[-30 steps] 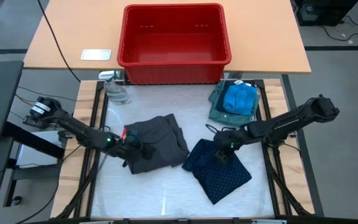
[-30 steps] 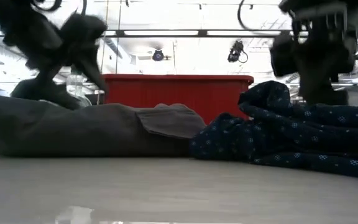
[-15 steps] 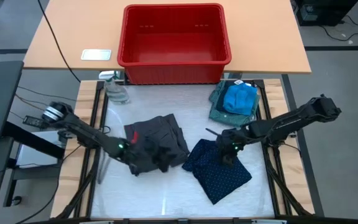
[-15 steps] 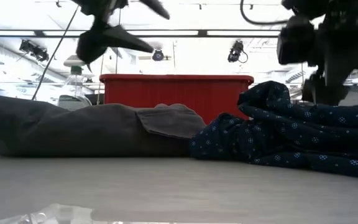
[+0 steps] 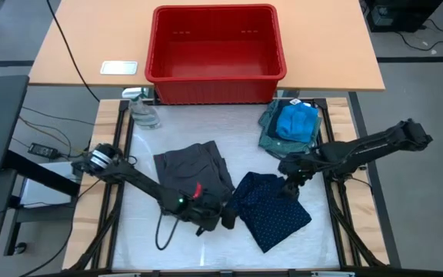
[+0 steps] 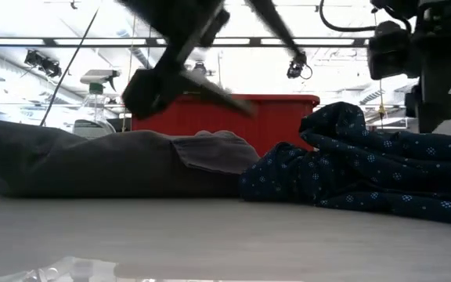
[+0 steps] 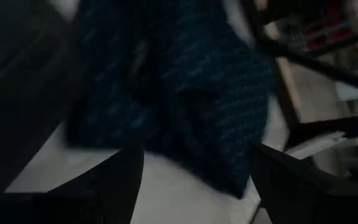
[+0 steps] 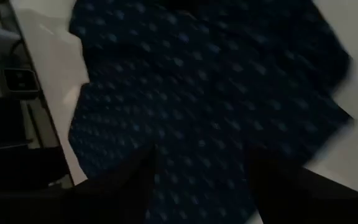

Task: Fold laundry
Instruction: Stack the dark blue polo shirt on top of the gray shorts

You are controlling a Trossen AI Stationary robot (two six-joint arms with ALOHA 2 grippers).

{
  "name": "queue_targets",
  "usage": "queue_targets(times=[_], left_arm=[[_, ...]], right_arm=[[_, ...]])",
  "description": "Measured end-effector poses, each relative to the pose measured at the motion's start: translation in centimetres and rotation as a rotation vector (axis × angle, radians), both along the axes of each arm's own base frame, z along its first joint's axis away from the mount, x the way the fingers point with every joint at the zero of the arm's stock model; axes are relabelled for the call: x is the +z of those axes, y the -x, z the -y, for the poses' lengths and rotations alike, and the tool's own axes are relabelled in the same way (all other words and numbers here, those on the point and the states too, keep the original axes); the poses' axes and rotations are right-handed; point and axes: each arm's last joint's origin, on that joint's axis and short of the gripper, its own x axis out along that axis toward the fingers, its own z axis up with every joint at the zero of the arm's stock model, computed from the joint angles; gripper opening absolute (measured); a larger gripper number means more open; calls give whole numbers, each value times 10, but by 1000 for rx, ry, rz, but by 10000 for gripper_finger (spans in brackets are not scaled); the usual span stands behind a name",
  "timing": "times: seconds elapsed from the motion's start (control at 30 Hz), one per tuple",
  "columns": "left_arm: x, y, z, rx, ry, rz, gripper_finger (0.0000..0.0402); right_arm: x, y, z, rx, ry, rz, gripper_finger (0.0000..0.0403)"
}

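Fingers of the left gripper (image 5: 220, 218) stood apart w/ nothing between them, low over the counter (image 5: 206, 246) at the gap between the charcoal-grey garment (image 5: 193, 170) and the navy dotted piece (image 5: 271, 208). In the left wrist view both fingers framed the dotted cloth, so prob. lining up for its near edge. Right gripper (image 5: 289, 185) hung over the far corner of the same piece, fingers also apart, nothing clamped; cloth filled the right wrist view. Judgement: 2 arms on opposite sides of 1 garment = setting up a 2-point lift or spread before a fold.

Navy dotted piece (image 6: 382, 176) lay crumpled, roughly a diamond from above, rumpled into a soft hump w/ rolled edges in the low view; thin woven fabric, small pale dots in a regular grid. Would sag and slide if pinched at 1 layer only.

Charcoal-grey garment (image 6: 108, 160) sat just beside it, already roughly rectangular, flatter, heavier matte cloth w/ a flap turned over on top.

Bright blue small one (image 5: 296, 121) rested on the grey-green shirt (image 5: 271, 132) at the far right corner, stacked, apparently done and parked out of the way. Red plastic bin (image 5: 215, 77), rigid w/ ribbed walls, stood beyond on the wooden desk; nothing visible inside.
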Motion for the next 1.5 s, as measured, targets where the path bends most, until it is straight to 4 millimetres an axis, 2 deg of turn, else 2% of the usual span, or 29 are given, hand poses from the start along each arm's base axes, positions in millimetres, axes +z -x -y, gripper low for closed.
queue_targets(times=[0.07, 0.23, 0.37, 0.5, 0.87, 1.03, 1.3, 1.5], left_arm=[[-11, -4, 5, 5, 45, -27, 290], [-25, -12, 12, 13, 169, -54, 290], [-33, -19, 11, 40, 189, -63, 290], [-41, -25, 5, 68, 200, -55, 290], [-63, -45, -17, 128, 200, 6, 291], [-63, -51, -28, 127, 167, 21, 291], [-61, -60, -50, 120, 91, 45, 291], [-60, -62, -53, 93, 118, 45, 291]], right_arm=[[3, 9, 3, -9, 5, -30, 245], [6, 35, 9, -11, 38, -139, 245], [7, 51, 12, 15, 64, -216, 245], [3, 58, 13, 23, 68, -220, 248], [-19, 53, 12, -30, 31, -154, 258], [-28, 50, 12, -90, 20, -123, 258], [-50, 43, 12, -276, -113, -42, 256], [-60, 44, 14, -392, -92, -20, 255]])
